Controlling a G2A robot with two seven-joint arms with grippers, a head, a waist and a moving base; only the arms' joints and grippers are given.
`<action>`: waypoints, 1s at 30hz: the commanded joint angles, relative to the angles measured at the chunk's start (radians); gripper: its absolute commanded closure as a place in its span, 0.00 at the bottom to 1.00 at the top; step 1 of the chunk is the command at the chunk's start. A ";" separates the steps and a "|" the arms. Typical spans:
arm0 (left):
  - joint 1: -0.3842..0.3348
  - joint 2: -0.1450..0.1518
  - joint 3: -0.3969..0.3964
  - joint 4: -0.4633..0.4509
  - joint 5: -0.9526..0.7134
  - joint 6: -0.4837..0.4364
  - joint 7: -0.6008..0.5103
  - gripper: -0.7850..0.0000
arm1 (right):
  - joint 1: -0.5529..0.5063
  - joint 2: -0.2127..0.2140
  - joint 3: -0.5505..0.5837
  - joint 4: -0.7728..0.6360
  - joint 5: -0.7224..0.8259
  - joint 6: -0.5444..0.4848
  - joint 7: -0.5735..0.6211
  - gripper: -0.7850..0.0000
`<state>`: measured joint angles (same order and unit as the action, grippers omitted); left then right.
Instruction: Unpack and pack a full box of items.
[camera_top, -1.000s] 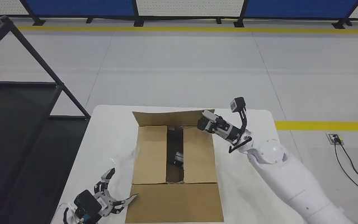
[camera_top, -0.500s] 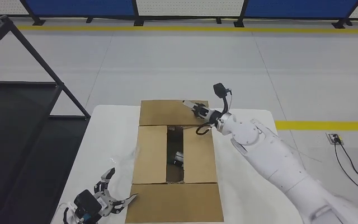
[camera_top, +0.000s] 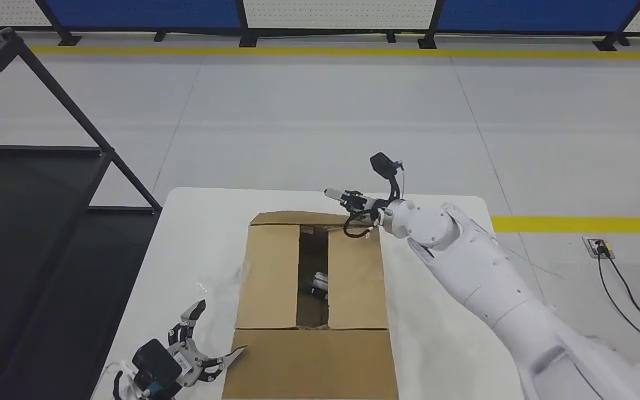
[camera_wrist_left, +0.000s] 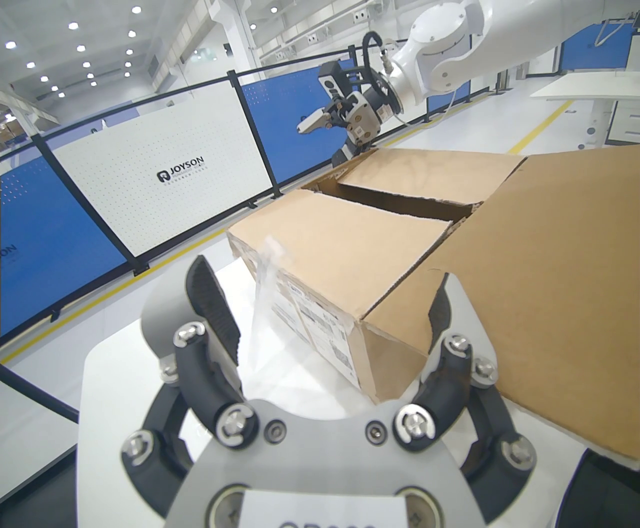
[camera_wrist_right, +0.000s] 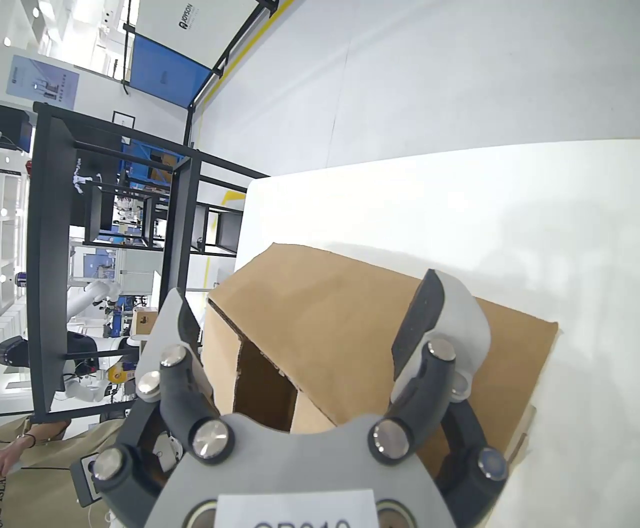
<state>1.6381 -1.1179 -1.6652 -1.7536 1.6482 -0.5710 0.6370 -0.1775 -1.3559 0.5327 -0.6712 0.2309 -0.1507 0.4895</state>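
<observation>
White counter (camera_top: 190, 250) is stretching out under both arms. At its far side the right pincer (camera_top: 342, 197) is hanging with its fingers spread wide and nothing between them, just over the far edge of the cardboard box (camera_top: 268, 290). Its tips are straddling the far flap (camera_top: 300, 218), which is tilting rather than lying flat; whether a finger is touching the cardboard, I cannot tell. Low at the near left corner of the box, the left pincer (camera_top: 217, 335) is also sitting spread and gripping nothing. One of its fingers is just beside the near flap (camera_top: 310, 365), which is lying folded outward toward the robot.

Two long side flaps (camera_top: 355, 280) are lying folded in over the top, leaving a narrow gap between them. Dark and pale items (camera_top: 318, 284) are showing down in that gap, too small to tell apart. Clear plastic film (camera_wrist_left: 265, 300) is clinging to the box's left wall, next to a printed label (camera_wrist_left: 312, 320).

Beyond the counter, grey floor (camera_top: 330, 110) is running out to a yellow line (camera_top: 330, 50) and blue and white fence panels (camera_top: 330, 12). Left of the counter a black metal frame (camera_top: 70, 110) is standing
</observation>
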 joint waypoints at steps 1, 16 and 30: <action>0.000 0.000 0.000 0.000 0.000 0.000 0.000 0.00 | -0.001 -0.002 0.008 0.015 -0.003 -0.011 0.009 0.00; 0.000 0.000 0.000 0.000 0.000 0.000 0.000 0.00 | -0.055 0.023 0.113 0.032 -0.006 -0.116 0.063 0.00; 0.002 0.000 0.002 -0.008 -0.013 0.009 -0.015 0.00 | -0.237 0.106 0.276 -0.293 0.068 -0.241 0.333 0.00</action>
<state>1.6387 -1.1181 -1.6640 -1.7578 1.6413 -0.5656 0.6285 -0.4039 -1.2548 0.7992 -0.9384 0.3095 -0.3914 0.8268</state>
